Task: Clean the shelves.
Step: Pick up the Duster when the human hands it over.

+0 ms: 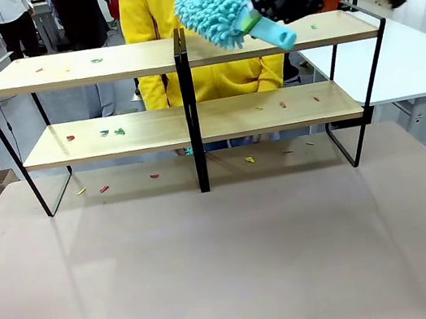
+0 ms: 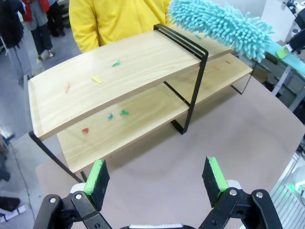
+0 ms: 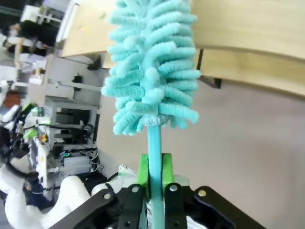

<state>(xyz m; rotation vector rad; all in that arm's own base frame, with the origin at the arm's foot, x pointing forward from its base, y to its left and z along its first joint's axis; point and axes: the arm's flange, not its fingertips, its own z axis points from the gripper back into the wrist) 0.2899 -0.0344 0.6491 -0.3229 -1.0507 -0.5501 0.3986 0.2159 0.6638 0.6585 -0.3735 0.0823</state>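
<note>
The shelves [image 1: 137, 59] stand across the far half of the table, two tiers of light-wood boards in a black frame. Small coloured scraps [image 1: 97, 61] lie on the upper and lower boards. My right gripper [image 1: 253, 22] is shut on the handle of a fluffy teal duster [image 1: 209, 7], whose head hovers over the top tier beside the central post. In the right wrist view the gripper [image 3: 154, 174] clamps the handle below the duster head [image 3: 152, 67]. My left gripper [image 2: 157, 179] is open and empty above the table, facing the shelves [image 2: 143, 57] and the duster [image 2: 219, 24].
A person in a yellow top [image 1: 145, 6] stands right behind the shelves. More scraps [image 1: 154, 176] lie on the table [image 1: 233, 272] under the lower tier. A white table [image 1: 418, 57] adjoins on the right.
</note>
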